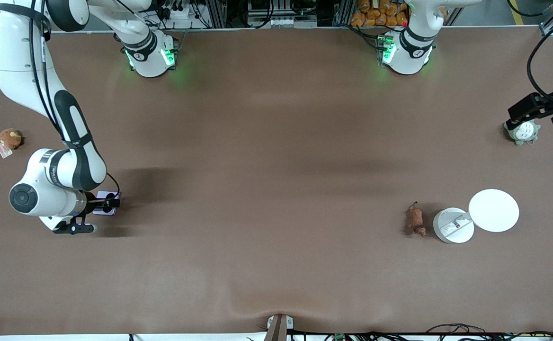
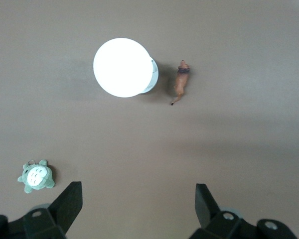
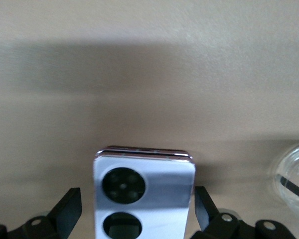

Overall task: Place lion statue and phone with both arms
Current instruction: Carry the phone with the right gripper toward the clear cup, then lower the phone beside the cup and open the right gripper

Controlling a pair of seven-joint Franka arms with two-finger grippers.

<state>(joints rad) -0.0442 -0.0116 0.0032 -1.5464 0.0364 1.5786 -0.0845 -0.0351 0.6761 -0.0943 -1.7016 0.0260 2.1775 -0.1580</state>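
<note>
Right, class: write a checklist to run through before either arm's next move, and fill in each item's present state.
1. Right hand open: ok.
2. Phone between its fingers, on the table: ok.
3. Left hand open: ok.
4. Left hand over lion statue: not ok; it hangs by the plush toy.
5. Lion statue lying free beside the white tub: ok.

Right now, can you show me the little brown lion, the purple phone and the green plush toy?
small reddish-brown lion statue (image 1: 416, 219), front view, on its body.
square pale lavender flip phone (image 3: 143, 191), right wrist view, on its shiny face.
grey-green and white plush toy (image 2: 36, 176), left wrist view, on its white belly.
</note>
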